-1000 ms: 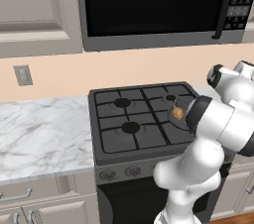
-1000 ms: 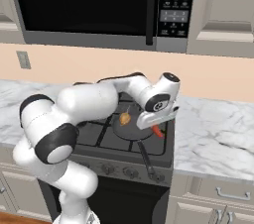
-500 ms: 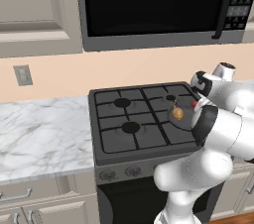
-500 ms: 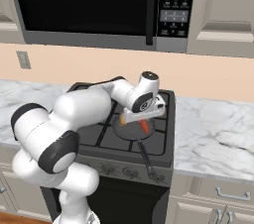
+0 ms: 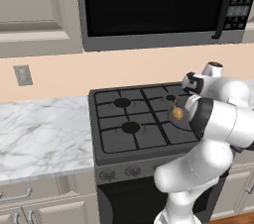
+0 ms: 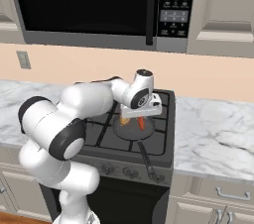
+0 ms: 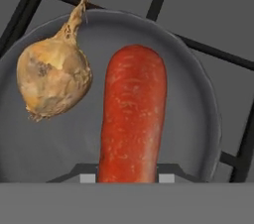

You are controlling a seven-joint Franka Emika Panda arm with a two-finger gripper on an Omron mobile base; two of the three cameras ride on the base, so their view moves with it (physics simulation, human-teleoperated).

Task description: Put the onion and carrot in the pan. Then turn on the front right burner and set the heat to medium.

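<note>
Below me the dark grey pan (image 7: 198, 119) sits on the stove grate, its long black handle (image 6: 147, 160) pointing toward 6 o'clock. The tan onion (image 7: 53, 79) lies inside it at 9 o'clock, stem tip toward 12. The orange-red carrot (image 7: 133, 114) runs from centre toward 6, just beside the onion.

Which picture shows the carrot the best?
The hand view shows it best: the carrot looks big and clear, held in the gripper above the pan, next to the onion. In the right base view it is just a small orange sliver under the hand. In the left base view I cannot pick it out.
</note>
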